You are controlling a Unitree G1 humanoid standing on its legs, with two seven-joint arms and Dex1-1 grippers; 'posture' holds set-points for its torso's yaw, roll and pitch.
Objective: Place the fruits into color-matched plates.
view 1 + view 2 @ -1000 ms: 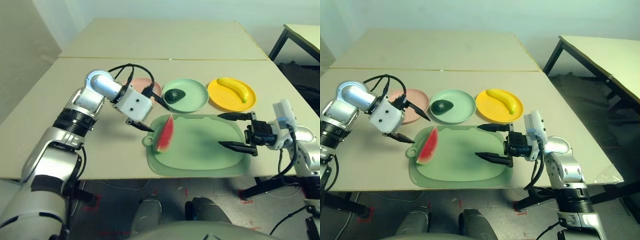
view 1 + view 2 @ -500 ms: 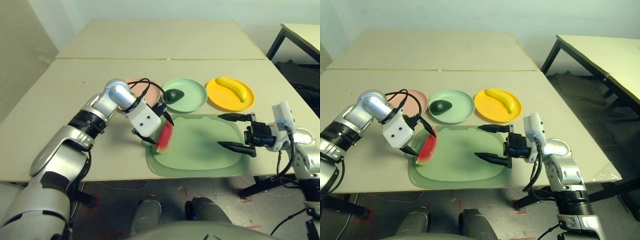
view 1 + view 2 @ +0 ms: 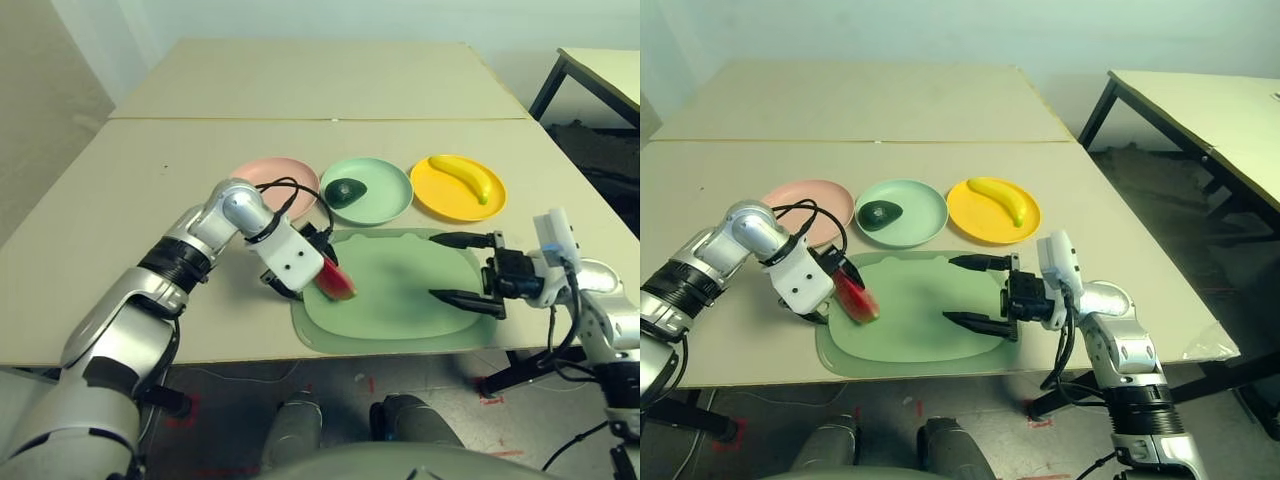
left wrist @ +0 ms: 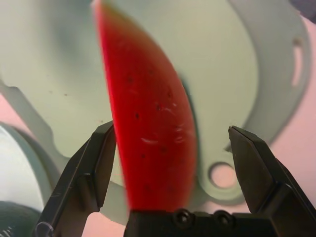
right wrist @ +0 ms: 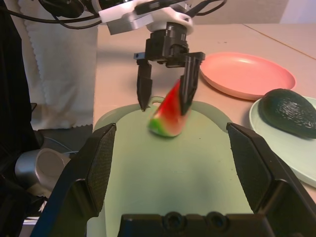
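1. Between the spread fingers of the left gripper [image 5: 165, 86] stands the watermelon wedge [image 3: 335, 281], on the near-left part of the green mat [image 3: 400, 300] on the counter [image 3: 120, 220]. One finger [image 5: 188, 81] appears to touch the red face; the other stands apart. The gripper is released, not yet clamped on the wedge.
2. Beyond the left gripper lie the three plates: the pink plate [image 3: 272, 175] bare, the green plate [image 3: 372, 190] holding the avocado [image 3: 346, 191], the yellow plate [image 3: 459, 187] holding the banana [image 3: 463, 176].
3. Across the mat from the wedge, the right gripper [image 3: 465, 270] hovers level over the mat's right edge, fingers wide and holding nothing.
4. Handling, as a judgement: the wedge looks like a light, rigid plastic toy with smooth, somewhat slippery faces. Its thin upper edge tips easily, so the hold is best taken across the two flat red faces near mid-height, not on the curved rind.
5. Compared with a second ago: the left gripper, then raised beside the pink plate and clear of the wedge, has come down to straddle it. The wedge, then leaning upright, now sits more tilted. The right gripper is unchanged.
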